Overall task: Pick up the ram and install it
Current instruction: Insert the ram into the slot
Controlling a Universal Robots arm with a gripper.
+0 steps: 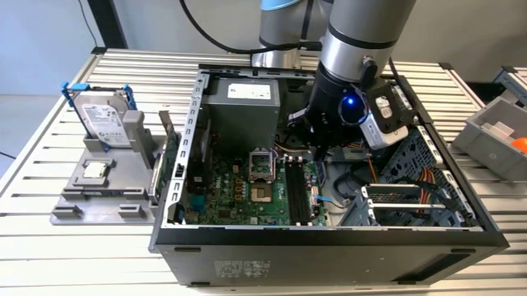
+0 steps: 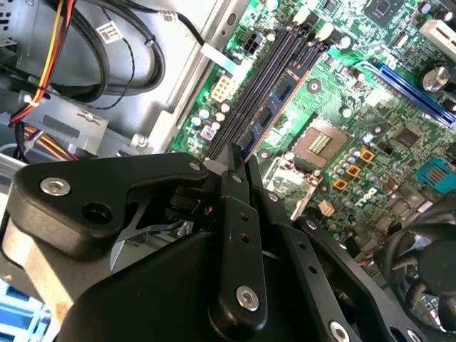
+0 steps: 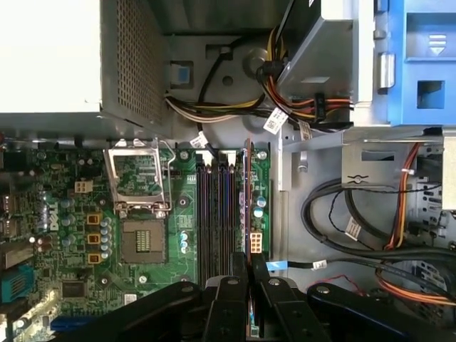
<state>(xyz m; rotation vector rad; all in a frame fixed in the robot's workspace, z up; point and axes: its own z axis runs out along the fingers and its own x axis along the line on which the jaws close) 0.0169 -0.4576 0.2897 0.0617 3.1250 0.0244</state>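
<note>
My gripper (image 2: 239, 160) is clamped on the thin blue-green ram stick (image 2: 274, 107), held edge-on above the black motherboard slots (image 3: 247, 206). It looks light, stiff and fragile. I judge the top edge the safest hold.

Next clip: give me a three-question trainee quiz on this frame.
1. True or false: the end effector is inside the open computer case.
2. The ram is: A) flat on the table; B) upright at the black memory slots, between the end effector's fingers; C) in the grey bin.
3. What stands in the grey holder at the exterior view's left of the case?
Key: 1 true; 2 B; 3 a hard drive.
</note>
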